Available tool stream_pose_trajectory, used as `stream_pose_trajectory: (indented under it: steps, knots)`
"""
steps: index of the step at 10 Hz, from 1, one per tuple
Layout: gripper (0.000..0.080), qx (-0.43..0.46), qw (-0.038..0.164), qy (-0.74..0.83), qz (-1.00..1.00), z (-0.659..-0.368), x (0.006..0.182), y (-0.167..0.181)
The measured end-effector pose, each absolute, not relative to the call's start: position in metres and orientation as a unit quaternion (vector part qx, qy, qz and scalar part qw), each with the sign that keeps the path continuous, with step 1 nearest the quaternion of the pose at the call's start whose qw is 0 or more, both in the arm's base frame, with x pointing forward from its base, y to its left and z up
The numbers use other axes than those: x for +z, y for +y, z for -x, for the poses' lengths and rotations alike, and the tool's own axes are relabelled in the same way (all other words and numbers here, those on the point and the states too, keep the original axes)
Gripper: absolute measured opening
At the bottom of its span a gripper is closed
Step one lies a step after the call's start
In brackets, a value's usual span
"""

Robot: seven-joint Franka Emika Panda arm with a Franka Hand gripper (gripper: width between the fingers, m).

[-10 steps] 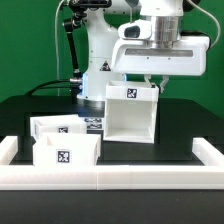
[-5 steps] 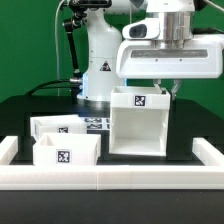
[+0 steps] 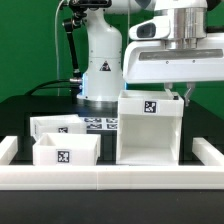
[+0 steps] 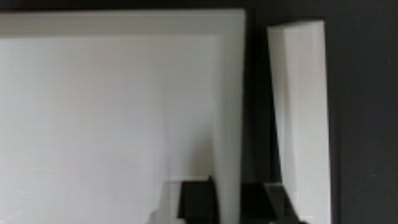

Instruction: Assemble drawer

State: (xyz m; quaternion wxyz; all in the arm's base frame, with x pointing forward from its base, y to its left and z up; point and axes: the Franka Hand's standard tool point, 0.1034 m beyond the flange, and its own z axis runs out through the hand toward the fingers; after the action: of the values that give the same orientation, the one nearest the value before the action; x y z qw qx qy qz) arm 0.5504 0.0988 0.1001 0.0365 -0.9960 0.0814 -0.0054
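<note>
**Tool clenched on the upper edge of the tall boxy white plastic casing**

We see the casing standing upright directly beneath the tool, its open face turned to the exterior camera and a black-and-white square tag on its top band. In the wrist view the dark fingertips sit on either side of one white casing wall and are closed against it. We cannot tell whether the casing's foot touches the black bench. Two small open-topped white plastic trays stand well apart from the tool, below it toward the exterior view's left, one just behind the other. The marker board lies between them and the casing. A long low white rail runs in front, well below the tool.
</note>
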Motion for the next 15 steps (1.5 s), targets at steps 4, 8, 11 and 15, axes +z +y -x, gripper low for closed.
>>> stream_pose_trajectory:
  steps: [4, 8, 11, 15]
  knots:
    - [0.0038, -0.011, 0.038, 0.088, 0.995, -0.56, 0.101, 0.099]
    - [0.0038, -0.008, 0.042, 0.173, 0.984, -0.56, 0.101, 0.102]
    - [0.0038, -0.005, 0.044, 0.286, 0.957, -0.56, 0.1, 0.107]
    - [0.0038, -0.003, 0.052, 0.438, 0.898, -0.565, 0.101, 0.1]
